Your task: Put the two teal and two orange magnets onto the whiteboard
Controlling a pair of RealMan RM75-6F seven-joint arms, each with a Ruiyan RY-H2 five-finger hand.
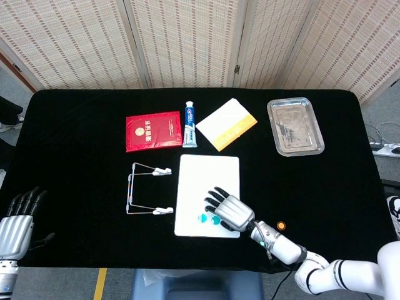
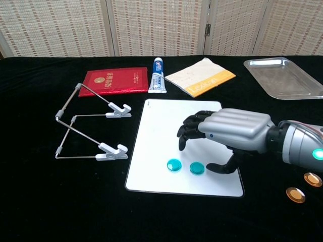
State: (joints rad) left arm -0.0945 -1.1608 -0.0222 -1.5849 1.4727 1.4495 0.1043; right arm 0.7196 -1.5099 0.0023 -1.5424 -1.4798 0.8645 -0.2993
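Two teal magnets (image 2: 185, 166) lie near the whiteboard's (image 2: 161, 131) front edge beneath the released right hand (image 2: 227, 133) (fingers spread).

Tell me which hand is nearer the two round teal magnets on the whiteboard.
Right. The right hand hovers just above the two teal magnets; the left hand sits at the table's far left edge.

You have even, bright overhead light and sharp focus in both views; the whiteboard (image 2: 166, 146) and metal tray (image 1: 295, 125) show mild glare, and the black table (image 1: 75, 162) swallows shadows.
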